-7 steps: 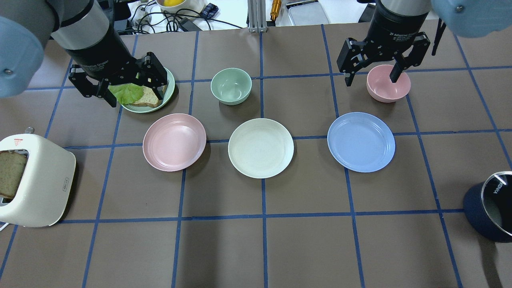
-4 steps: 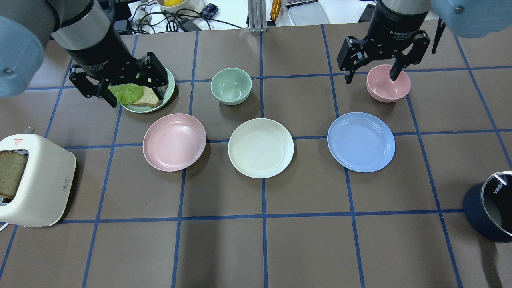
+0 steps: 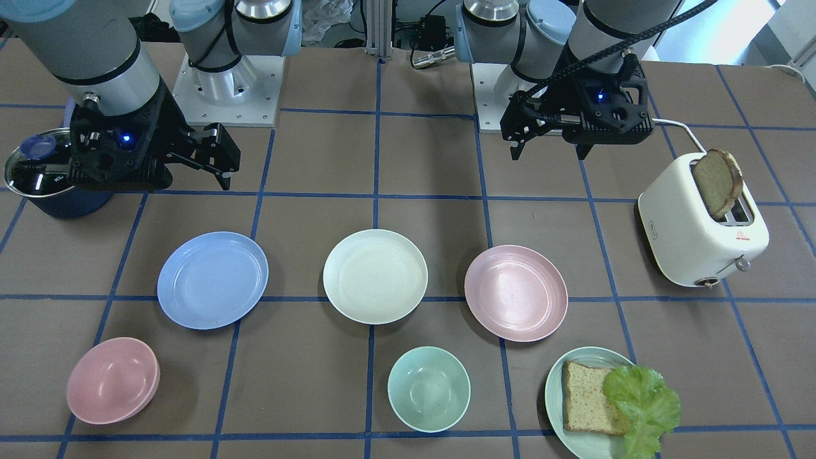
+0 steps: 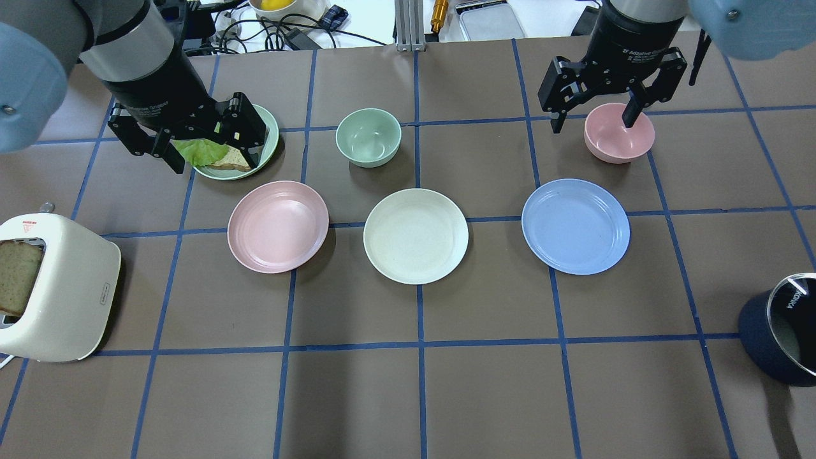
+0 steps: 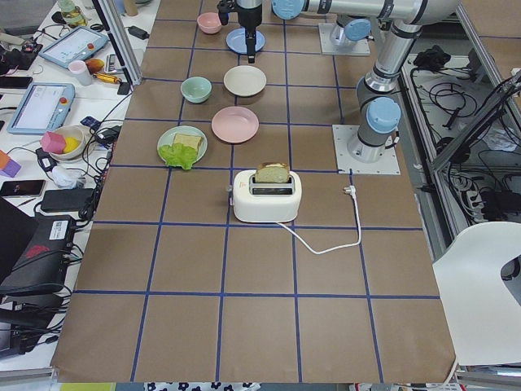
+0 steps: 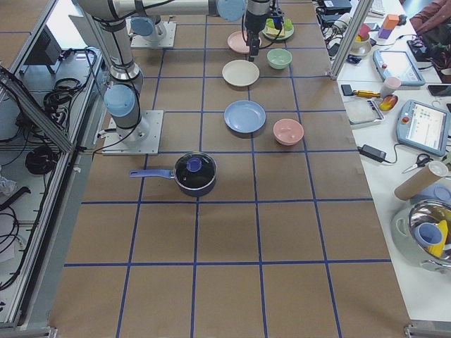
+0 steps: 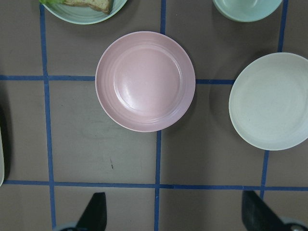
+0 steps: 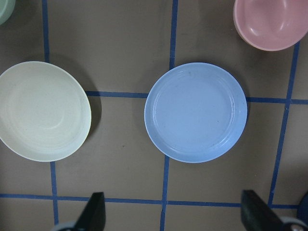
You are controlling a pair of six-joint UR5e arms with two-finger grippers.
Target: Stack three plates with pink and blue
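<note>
Left tool (image 4: 217, 156) shifted slightly since a second ago, right tool (image 4: 591, 125) crept toward far edge. Both were spread wide, empty, above desk (image 4: 484, 382). Pink plate (image 4: 278, 226), white plate (image 4: 415, 236), blue plate (image 4: 575, 226) stayed in row, apart. Stacking not started, only approach.

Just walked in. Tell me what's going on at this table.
Two robot arms are set to stack plates, but nothing is stacked yet. The round pale pink plate, the round cream-white plate and the round light blue plate lie apart in a row on the brown table. The left hand hovers open near the pink one, and the right hand hovers open near the blue one. Neither holds anything.
</note>
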